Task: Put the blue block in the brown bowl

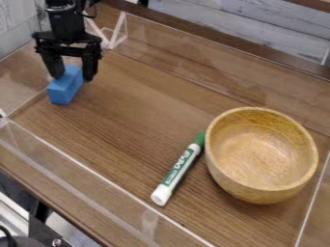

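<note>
The gripper (pixel 69 69), jaws spread wide, straddles the top of the blue block (pixel 65 88), well apart from the brown bowl (pixel 261 153) and marker (pixel 178 169).

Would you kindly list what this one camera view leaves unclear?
- Contact between end effector and block: the fingers overlap its far end.
- Marker label's fine print: too small to read.
- Arm above the end effector: cut off by the top edge.
- Bowl far outer wall: hidden by its rim.

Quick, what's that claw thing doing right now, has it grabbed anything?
Gripper: open, holding nothing. Its fingers straddle the top of the blue block, which sits on the table.
</note>
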Available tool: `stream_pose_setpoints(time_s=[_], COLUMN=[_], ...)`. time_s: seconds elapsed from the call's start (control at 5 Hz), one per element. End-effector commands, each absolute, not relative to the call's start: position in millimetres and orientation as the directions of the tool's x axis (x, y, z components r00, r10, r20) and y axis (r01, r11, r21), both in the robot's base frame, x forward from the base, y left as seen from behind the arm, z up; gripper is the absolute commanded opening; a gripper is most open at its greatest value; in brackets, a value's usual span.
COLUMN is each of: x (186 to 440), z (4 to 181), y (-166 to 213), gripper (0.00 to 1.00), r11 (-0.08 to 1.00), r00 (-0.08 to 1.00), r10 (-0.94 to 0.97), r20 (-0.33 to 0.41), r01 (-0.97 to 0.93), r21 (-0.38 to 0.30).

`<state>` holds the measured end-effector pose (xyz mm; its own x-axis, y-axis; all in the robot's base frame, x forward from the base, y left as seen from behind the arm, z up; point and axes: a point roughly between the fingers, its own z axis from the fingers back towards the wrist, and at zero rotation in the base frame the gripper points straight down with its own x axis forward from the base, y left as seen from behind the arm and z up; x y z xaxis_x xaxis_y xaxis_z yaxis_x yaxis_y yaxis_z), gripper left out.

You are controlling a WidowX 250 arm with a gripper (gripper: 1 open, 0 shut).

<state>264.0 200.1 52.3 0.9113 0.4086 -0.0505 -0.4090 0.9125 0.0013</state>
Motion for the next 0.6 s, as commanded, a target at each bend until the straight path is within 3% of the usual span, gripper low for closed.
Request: stream_pose_setpoints(time_s=[0.0, 0.4], x=[273.1, 274.7], z=[70.0, 69.6], y=[211.4, 211.1], gripper=[1.0, 1.0], r11=[0.911, 0.912], r00=[0.911, 0.911], r10=[0.412, 0.411], r20=[0.007, -0.015], r01=[-0.412, -0.411], r21=[0.012, 0.003])
